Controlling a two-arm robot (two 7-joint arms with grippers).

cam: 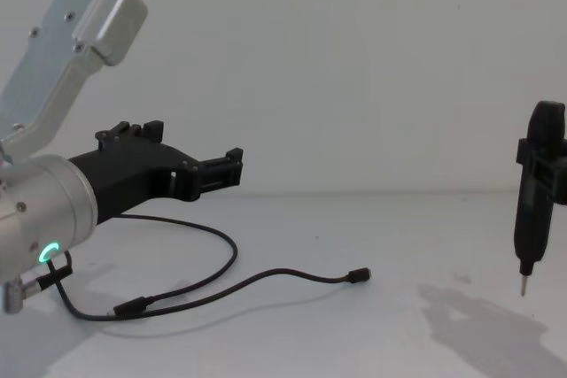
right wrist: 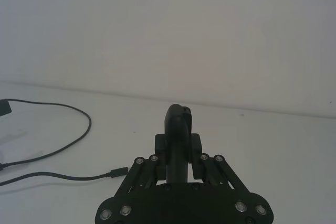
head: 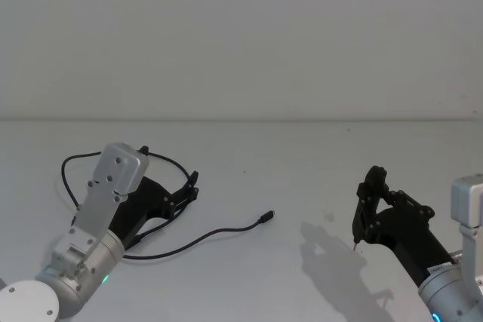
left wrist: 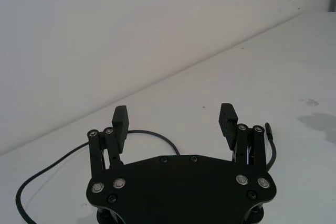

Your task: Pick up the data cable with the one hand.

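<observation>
I hold the left end effector [left wrist: 174, 111], jaws spread, above the data cable [head: 226, 229] looped on the surface [head: 302, 164], where the thin strand may slip between closing pads; the right end effector [head: 370, 197], aside, clamps a dark pen-like tool [cam: 536, 192].

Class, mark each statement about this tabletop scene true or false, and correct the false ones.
1. The left gripper is open. True.
2. The data cable hangs in the air. False: it lies on the table.
3. The right gripper grips the cable. False: it is shut and apart from the cable, off to the right.
4. In the head view, one cable plug lies on the table between the two grippers. True.
</observation>
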